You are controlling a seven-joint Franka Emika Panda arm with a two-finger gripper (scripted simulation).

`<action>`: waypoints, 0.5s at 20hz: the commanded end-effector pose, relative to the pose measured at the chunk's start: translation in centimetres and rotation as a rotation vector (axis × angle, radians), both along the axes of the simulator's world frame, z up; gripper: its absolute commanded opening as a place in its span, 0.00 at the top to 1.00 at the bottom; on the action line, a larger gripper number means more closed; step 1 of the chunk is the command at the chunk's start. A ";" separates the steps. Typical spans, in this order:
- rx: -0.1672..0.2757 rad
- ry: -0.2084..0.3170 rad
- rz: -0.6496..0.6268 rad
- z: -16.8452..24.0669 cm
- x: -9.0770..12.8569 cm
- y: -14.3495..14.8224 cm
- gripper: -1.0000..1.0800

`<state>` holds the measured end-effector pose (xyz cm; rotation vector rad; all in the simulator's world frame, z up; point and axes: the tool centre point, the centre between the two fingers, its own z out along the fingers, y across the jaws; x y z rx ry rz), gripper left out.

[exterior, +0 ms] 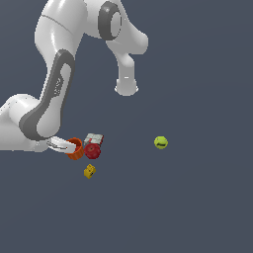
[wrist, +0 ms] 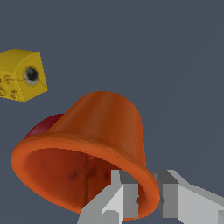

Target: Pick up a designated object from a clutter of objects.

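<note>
While the orange cup [wrist: 94, 148] stands upright against the red apple [exterior: 92, 150], the gripper [wrist: 146, 199] straddles its rim, apparently clamped on it.

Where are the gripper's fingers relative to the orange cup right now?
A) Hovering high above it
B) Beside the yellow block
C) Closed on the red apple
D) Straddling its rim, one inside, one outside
D: in the wrist view one finger sits inside the orange cup and the other outside its rim.
</note>
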<state>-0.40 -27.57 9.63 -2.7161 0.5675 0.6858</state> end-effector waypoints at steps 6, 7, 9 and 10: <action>-0.001 -0.102 -0.008 7.7 3.4 3.2 1.00; -0.001 -0.121 -0.010 9.2 4.0 3.8 1.00; -0.002 -0.162 -0.014 12.5 5.1 5.1 1.00; -0.002 -0.183 -0.016 14.2 5.6 5.7 1.00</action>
